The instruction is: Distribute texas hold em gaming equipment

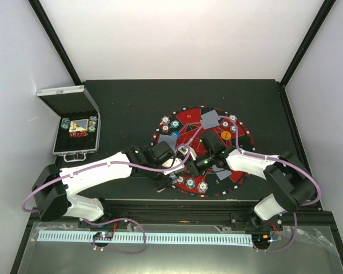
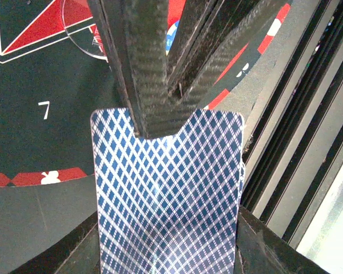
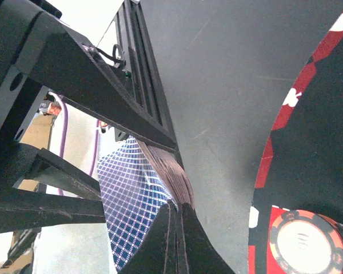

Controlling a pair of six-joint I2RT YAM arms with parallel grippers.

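My left gripper (image 1: 172, 166) is shut on a deck of blue-lattice-backed playing cards (image 2: 167, 194), held above the round mat (image 1: 186, 117). My right gripper (image 1: 188, 161) meets it from the right. Its fingers (image 2: 160, 85) are pressed together at the far edge of the deck's top card (image 3: 128, 200), beside the deck's edge (image 3: 167, 165). Chip stacks (image 1: 166, 121) (image 1: 202, 186), dealt cards (image 1: 210, 120) and an orange button (image 1: 226, 135) lie on the mat. A red chip stack (image 3: 306, 240) shows in the right wrist view.
The open silver case (image 1: 75, 123) with chips in its foam stands at the far left. A black aluminium rail (image 1: 177, 205) runs along the table's near edge.
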